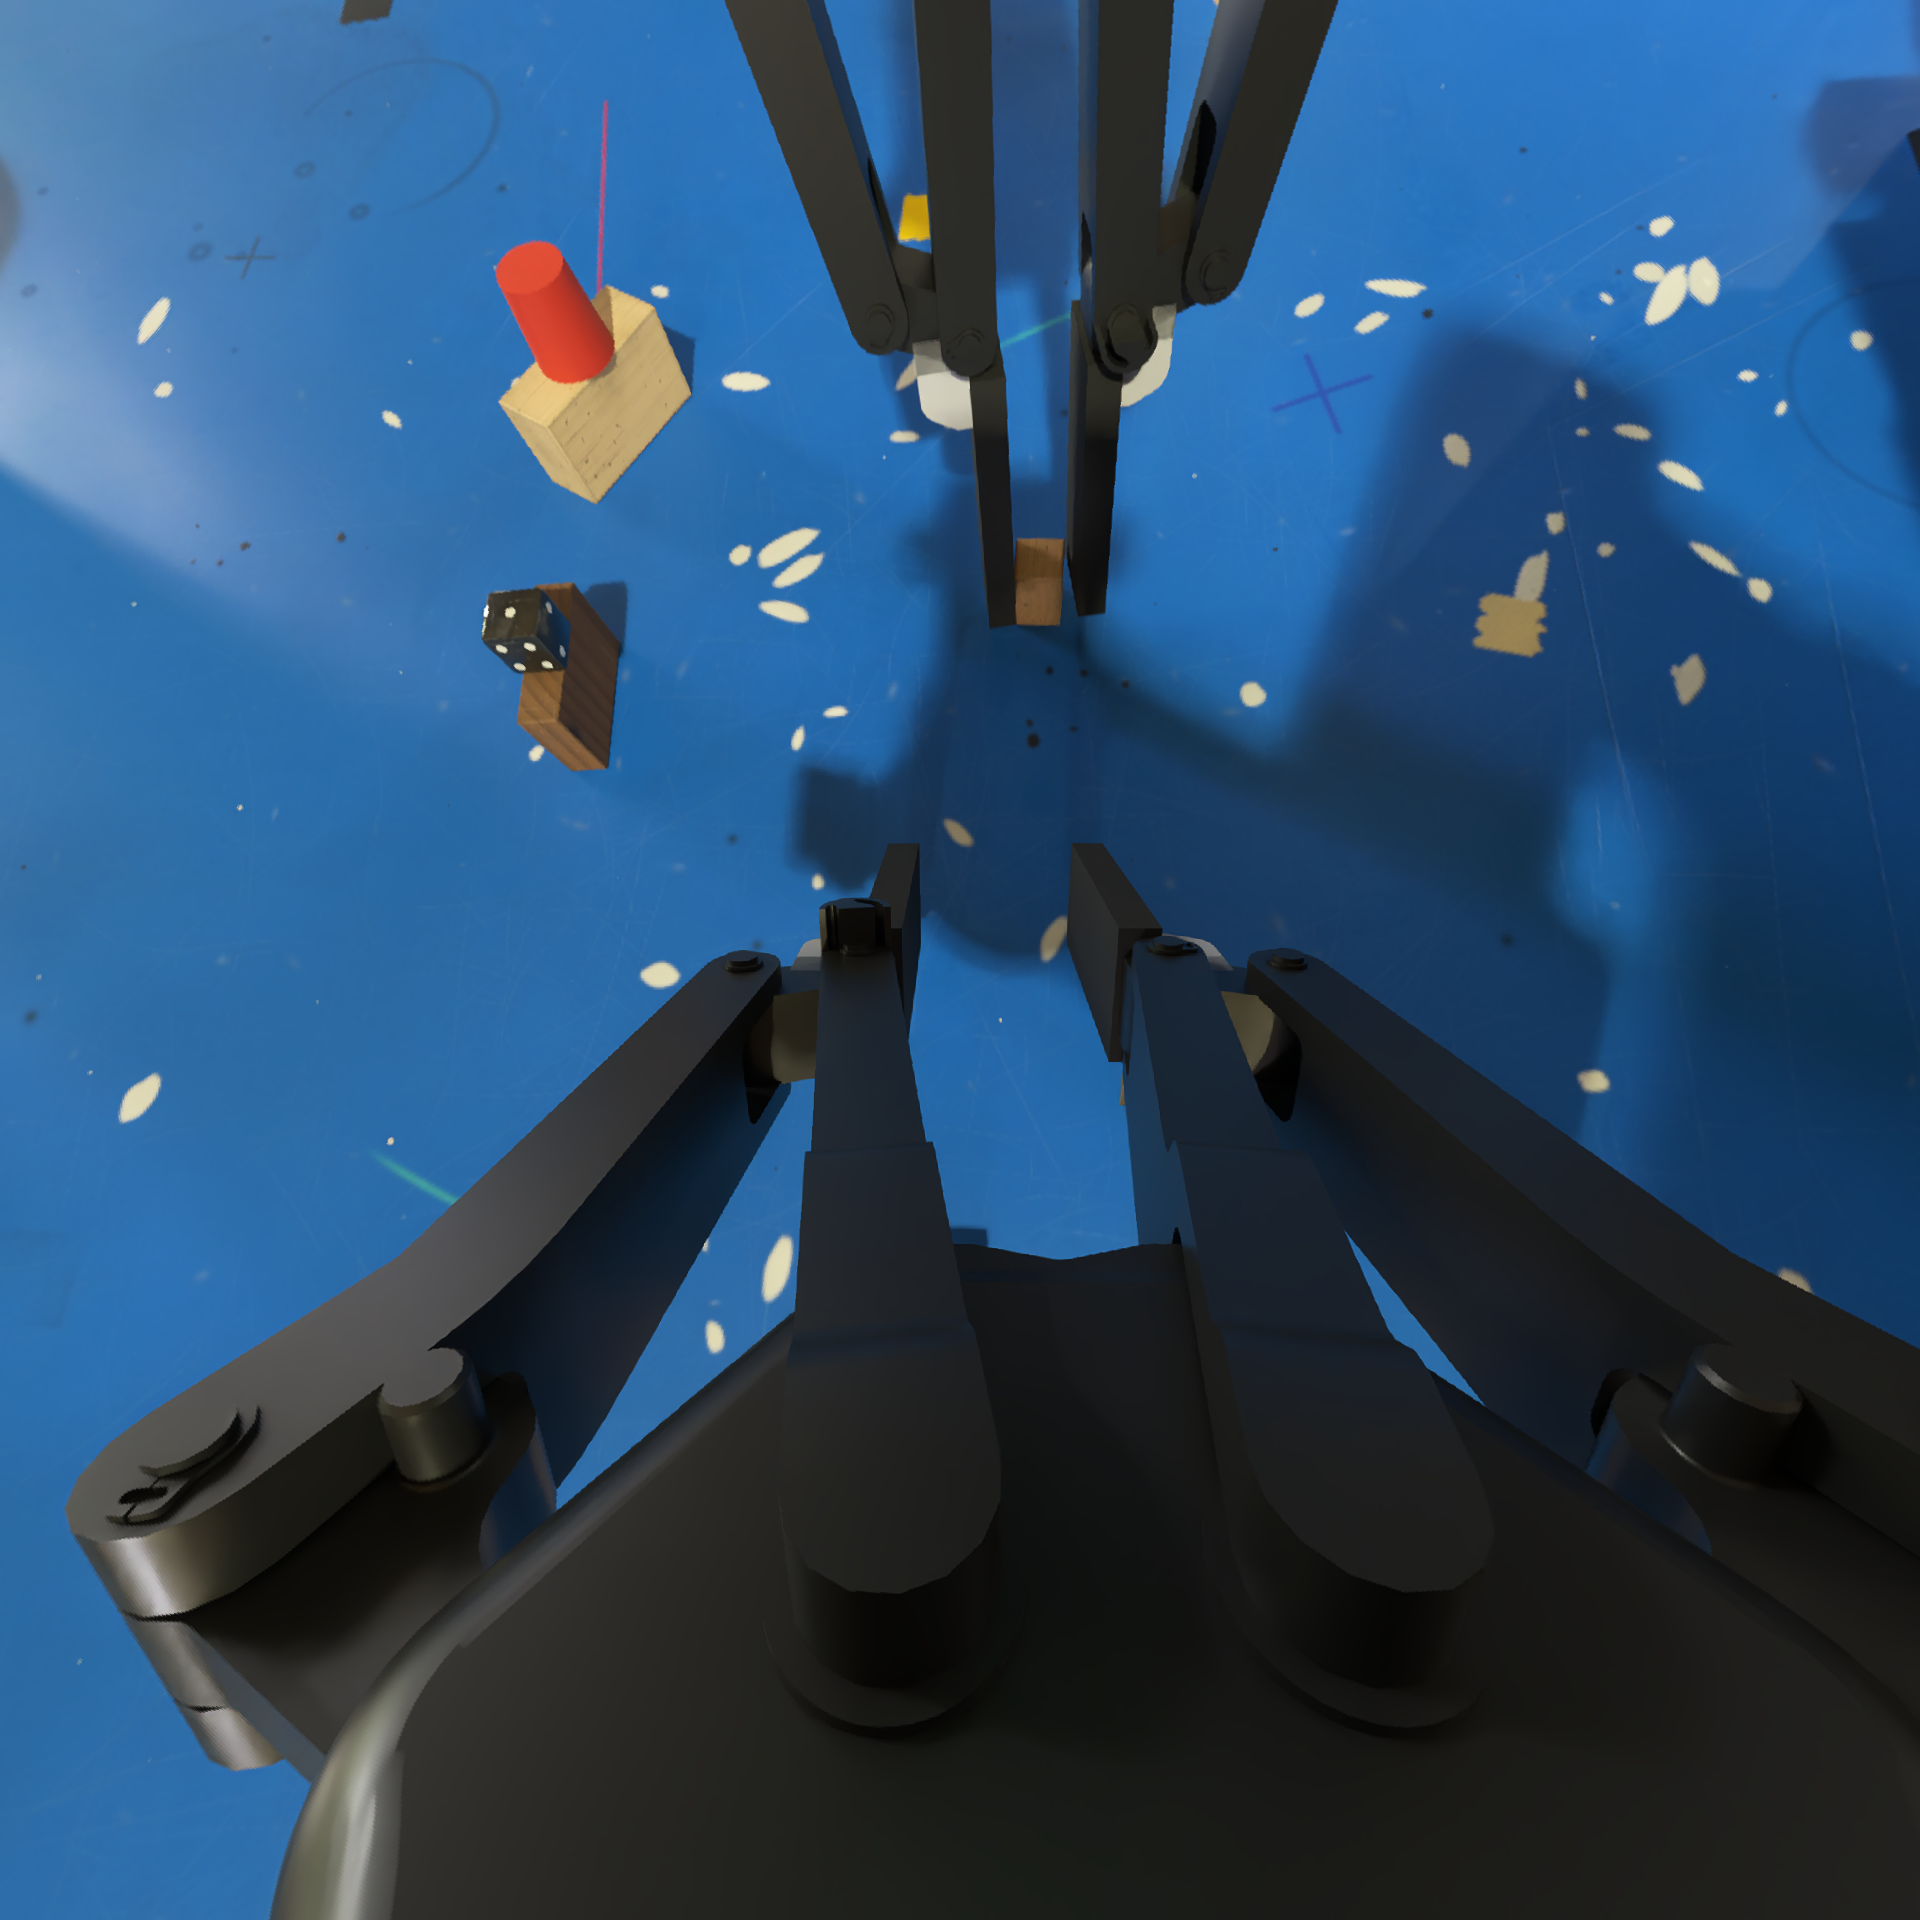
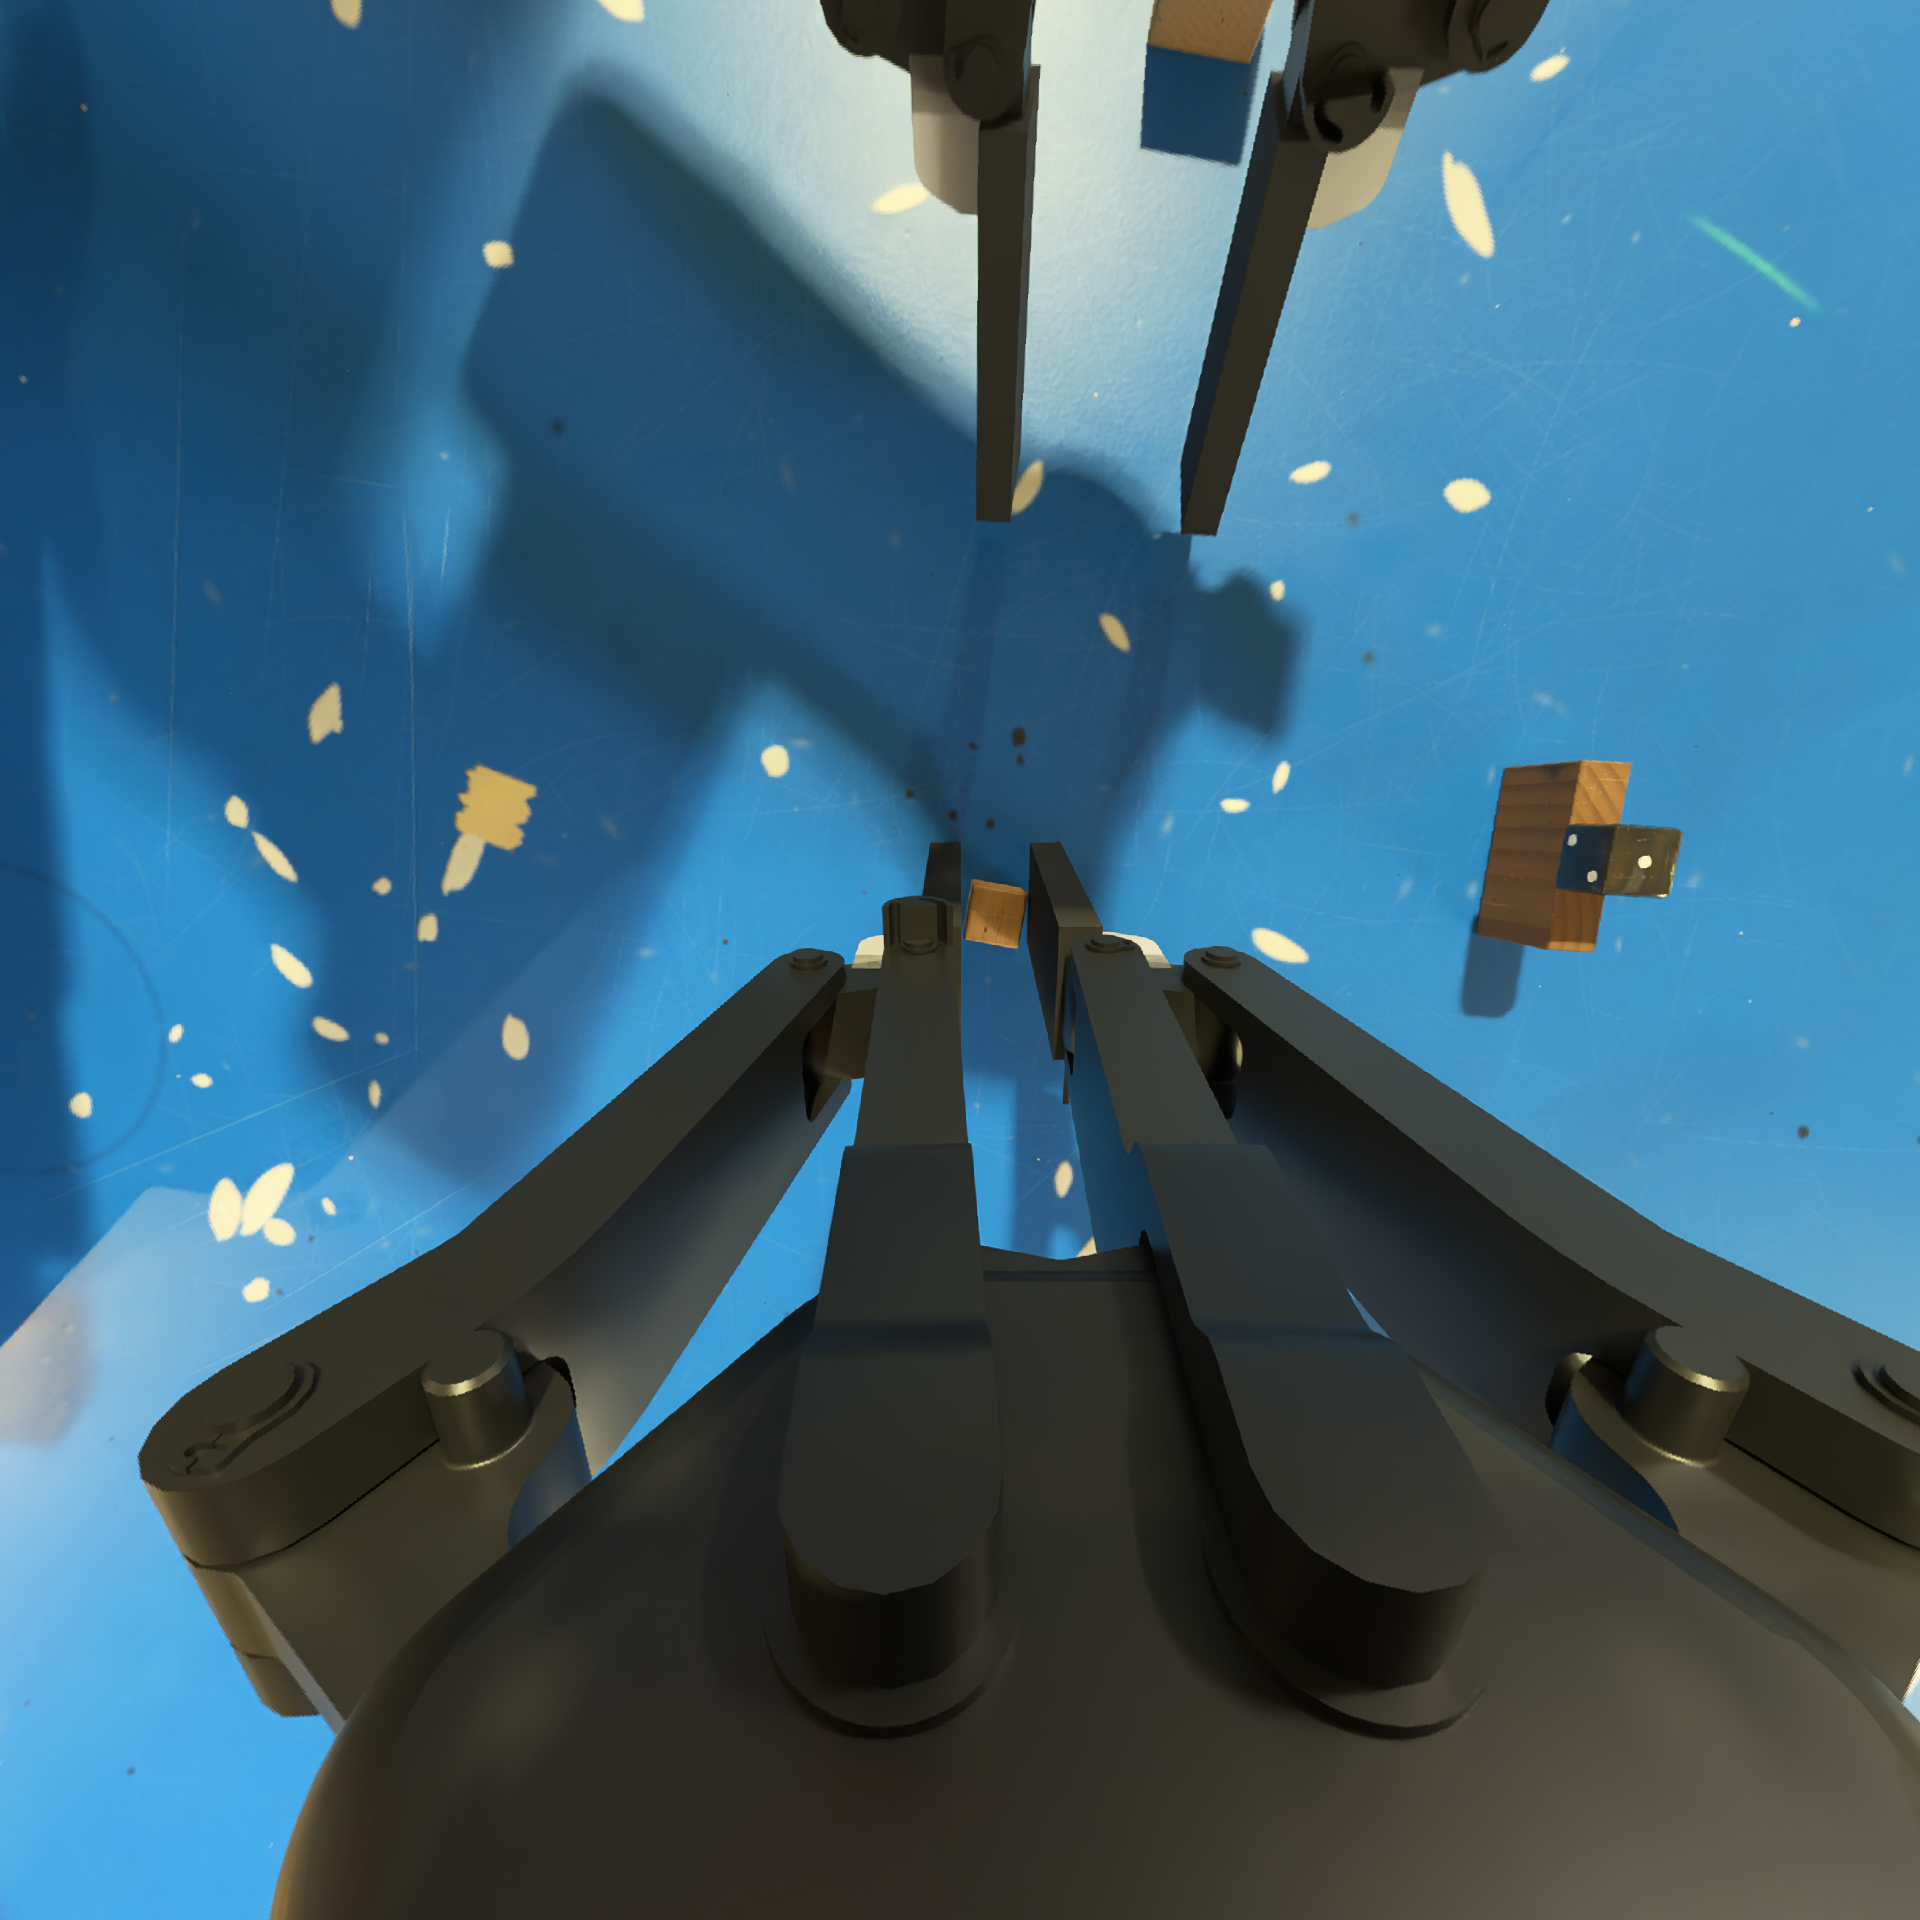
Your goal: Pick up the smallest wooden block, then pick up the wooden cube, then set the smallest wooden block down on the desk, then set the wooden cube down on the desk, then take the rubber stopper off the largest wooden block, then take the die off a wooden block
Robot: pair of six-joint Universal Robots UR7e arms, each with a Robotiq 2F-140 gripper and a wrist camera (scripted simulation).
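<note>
My right gripper is shut on the smallest wooden block, a tiny tan piece held low over the blue desk. The left wrist view shows that gripper and block too. My left gripper is open and empty, just short of the right one; it also shows in the right wrist view. A light wooden cube shows behind its fingers at the top edge. The red rubber stopper stands on the largest, pale block. The black die sits on a dark block.
The dark block with the die lies to the right in the right wrist view. A yellow thing shows behind the right gripper's fingers. The desk is flecked with pale chips, with a tan scuff.
</note>
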